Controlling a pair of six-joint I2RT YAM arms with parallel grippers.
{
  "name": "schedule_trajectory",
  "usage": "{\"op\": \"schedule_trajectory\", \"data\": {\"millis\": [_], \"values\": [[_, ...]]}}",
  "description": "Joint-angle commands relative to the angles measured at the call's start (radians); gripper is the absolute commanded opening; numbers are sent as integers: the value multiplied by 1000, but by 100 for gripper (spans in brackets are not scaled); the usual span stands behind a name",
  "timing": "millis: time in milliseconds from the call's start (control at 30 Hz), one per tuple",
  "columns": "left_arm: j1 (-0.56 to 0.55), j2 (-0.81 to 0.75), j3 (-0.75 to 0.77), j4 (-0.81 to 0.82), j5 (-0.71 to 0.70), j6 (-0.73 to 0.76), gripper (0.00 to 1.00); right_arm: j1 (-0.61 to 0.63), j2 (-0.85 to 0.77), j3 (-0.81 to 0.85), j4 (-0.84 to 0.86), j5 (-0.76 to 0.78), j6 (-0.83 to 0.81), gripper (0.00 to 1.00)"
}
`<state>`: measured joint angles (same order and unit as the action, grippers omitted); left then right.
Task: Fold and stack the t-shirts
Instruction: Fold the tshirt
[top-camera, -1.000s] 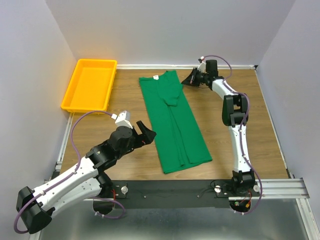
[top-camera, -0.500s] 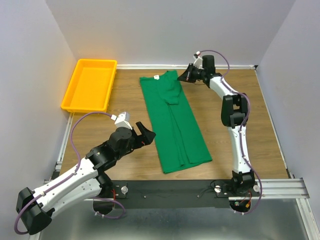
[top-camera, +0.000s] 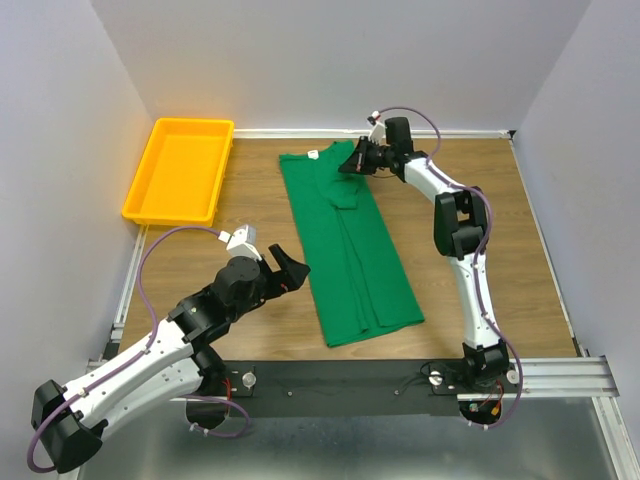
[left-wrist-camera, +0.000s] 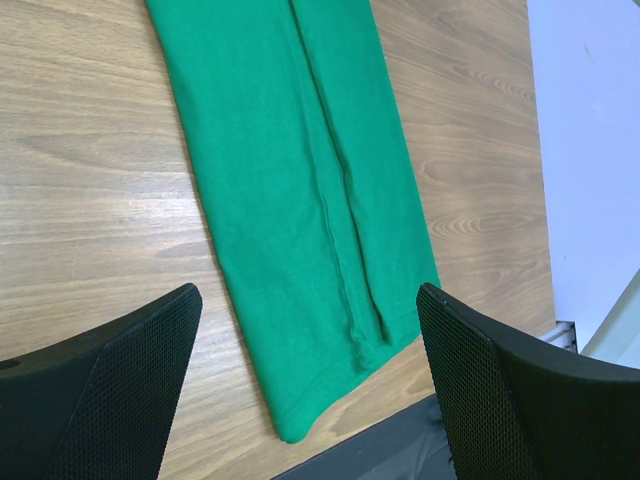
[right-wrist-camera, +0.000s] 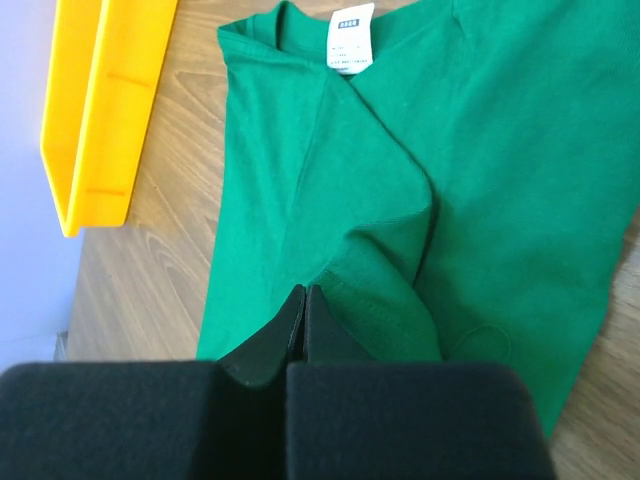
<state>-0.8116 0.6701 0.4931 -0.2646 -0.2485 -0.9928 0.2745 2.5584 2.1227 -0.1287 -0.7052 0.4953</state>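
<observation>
An emerald-green t-shirt (top-camera: 350, 250) lies flat on the wooden table, folded lengthwise into a long strip, with its collar and white label (right-wrist-camera: 350, 38) at the far end. My right gripper (top-camera: 350, 162) hovers shut over that far end, its tips (right-wrist-camera: 304, 292) just above the folded-in sleeve, and I see nothing between its fingers. Beside the left edge of the shirt's near half, my left gripper (top-camera: 293, 266) stands wide open and empty. The left wrist view shows the shirt's hem end (left-wrist-camera: 290, 180) beyond the left gripper (left-wrist-camera: 308, 300).
An empty yellow tray (top-camera: 185, 165) sits at the far left corner, also seen in the right wrist view as the yellow tray (right-wrist-camera: 95, 110). A black rail (top-camera: 400, 385) runs along the near table edge, close to the shirt's hem. Walls close in three sides.
My right gripper has swung left, from beside the shirt's far right corner to over its collar end. The left arm has barely moved.
</observation>
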Motion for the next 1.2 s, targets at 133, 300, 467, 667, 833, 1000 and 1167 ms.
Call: {"op": "schedule_trajectory", "data": {"millis": [133, 300, 467, 667, 833, 1000, 1167], "values": [[11, -7, -13, 15, 9, -4, 96, 80, -47, 0, -78, 90, -89, 2], [15, 2, 4, 11, 8, 14, 96, 118, 31, 106, -185, 78, -101, 22], [19, -3, 6, 11, 2, 19, 96, 106, -35, 74, -193, 30, -178, 34], [22, -14, -8, 33, 2, 19, 96, -38, -96, 109, -169, -125, -143, 32], [23, -23, -13, 30, 3, 19, 96, -93, -102, 57, -114, -152, -62, 15], [25, -49, -30, 24, 5, -4, 96, -92, -61, 59, -83, -115, -18, 10], [25, -61, -28, 4, 5, -17, 96, -77, -9, 66, -55, -134, 14, 9]]}}
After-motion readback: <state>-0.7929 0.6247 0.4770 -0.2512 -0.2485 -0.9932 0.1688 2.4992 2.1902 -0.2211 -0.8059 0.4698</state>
